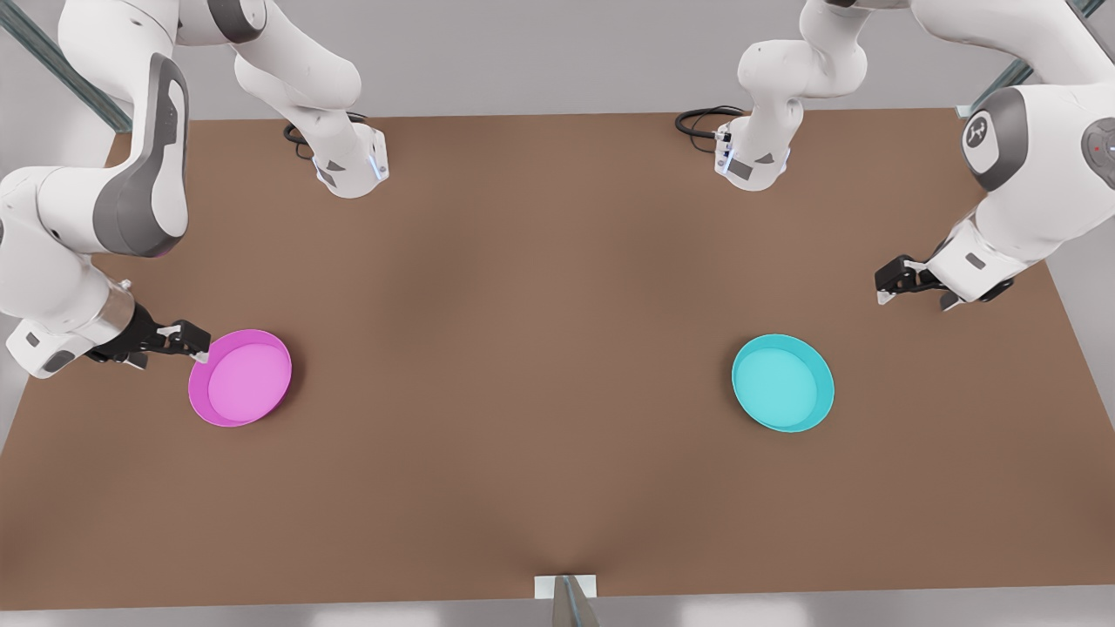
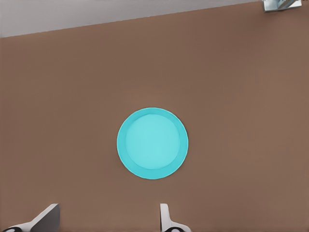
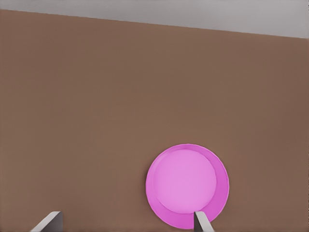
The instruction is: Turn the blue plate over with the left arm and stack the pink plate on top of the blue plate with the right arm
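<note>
Turquoise and round, the shallow blue plate [image 1: 782, 382] lies rim-up on the brown worktop [image 1: 540, 366] toward the front view's right, so its flip is not yet done. The round magenta pink plate [image 1: 240, 377], also rim-up, lies well apart from it toward the front view's left.

The left claw [image 1: 887, 288], on the white left arm [image 1: 1028, 174], hangs near the blue plate but clear of it; in the left wrist view its pale fingers [image 2: 165, 218] stand spread wide with the dish [image 2: 152, 143] ahead of them. The right claw [image 1: 193, 341], on the white right arm [image 1: 78, 226], sits at the pink plate's edge with its fingers spread; one fingertip [image 3: 202, 223] overlaps the rim [image 3: 187, 185] in the right wrist view. Whether it touches I cannot tell.

To flip well, the left claw probably should come down over the nearest stretch of upright rim, one finger inside and one outside, and close firmly before rolling the wrist. A shallow bite risks the dish slipping or skidding. The pink plate is best lifted only once the blue one lies settled.
</note>
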Controlling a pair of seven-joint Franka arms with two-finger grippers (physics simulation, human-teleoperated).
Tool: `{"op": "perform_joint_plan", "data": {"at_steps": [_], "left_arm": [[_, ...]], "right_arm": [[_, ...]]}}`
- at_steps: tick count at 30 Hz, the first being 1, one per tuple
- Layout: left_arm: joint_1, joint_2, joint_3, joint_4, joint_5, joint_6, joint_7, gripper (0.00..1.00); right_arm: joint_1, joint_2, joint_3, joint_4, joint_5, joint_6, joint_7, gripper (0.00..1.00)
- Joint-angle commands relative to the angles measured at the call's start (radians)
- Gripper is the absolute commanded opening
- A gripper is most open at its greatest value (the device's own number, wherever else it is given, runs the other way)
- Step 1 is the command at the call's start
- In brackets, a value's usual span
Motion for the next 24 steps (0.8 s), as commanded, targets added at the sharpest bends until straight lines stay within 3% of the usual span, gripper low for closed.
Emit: {"op": "perform_joint_plan", "data": {"at_steps": [1,7,13,16,24], "left_arm": [[0.000,0.000,0.000,0.001,-0.001,0.002,0.001,1.00],[0.000,0.055,0.005,0.012,-0.072,-0.004,0.004,1.00],[0.000,0.310,0.006,-0.006,-0.204,0.148,0.011,1.00],[0.024,0.356,0.009,-0.072,-0.242,0.223,0.042,1.00],[0.162,0.549,0.011,-0.068,-0.360,0.321,0.283,1.00]], "right_arm": [[0.000,0.000,0.000,0.000,-0.001,0.000,0.000,1.00],[0.000,0.000,0.000,-0.003,-0.001,0.006,0.000,1.00],[0.000,0.000,-0.001,0.002,-0.002,0.003,0.011,1.00],[-0.005,0.001,-0.001,0.008,-0.010,-0.006,0.075,1.00],[-0.002,0.074,-0.003,0.075,-0.014,-0.003,0.077,1.00]]}}
